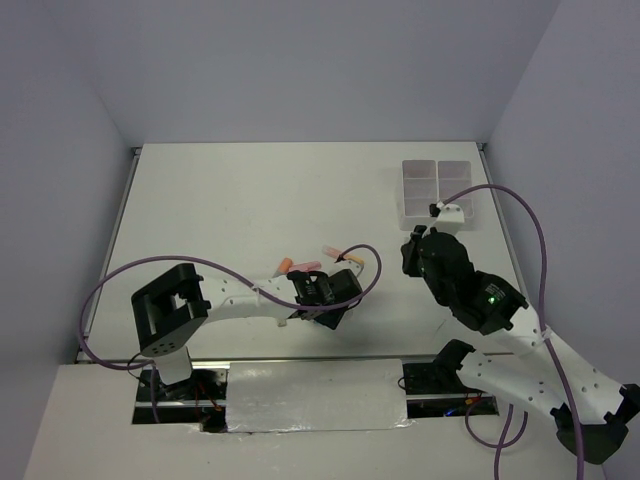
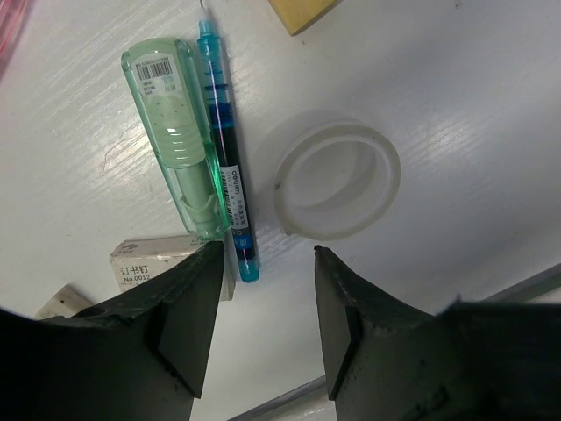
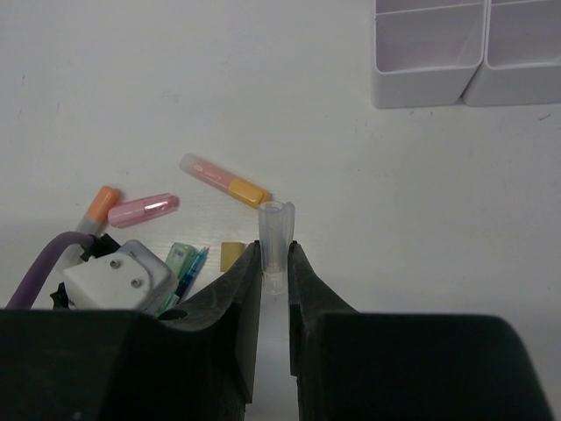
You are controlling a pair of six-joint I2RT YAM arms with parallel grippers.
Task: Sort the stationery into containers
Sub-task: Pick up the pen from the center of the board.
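My left gripper hangs open over the stationery pile, nothing between its fingers. Just ahead of it lie a green packet, a thin blue pen whose end is near the left finger, and a clear tape ring. My right gripper is shut on a small clear plastic cap, held above the table. Below it lie a pink-yellow marker, a pink marker and an orange-capped marker. The white containers stand at the far right.
A yellow eraser lies beside the pile and a small white box sits under my left finger. The left arm's purple cable loops over the pile. The table's near edge runs close behind the left gripper.
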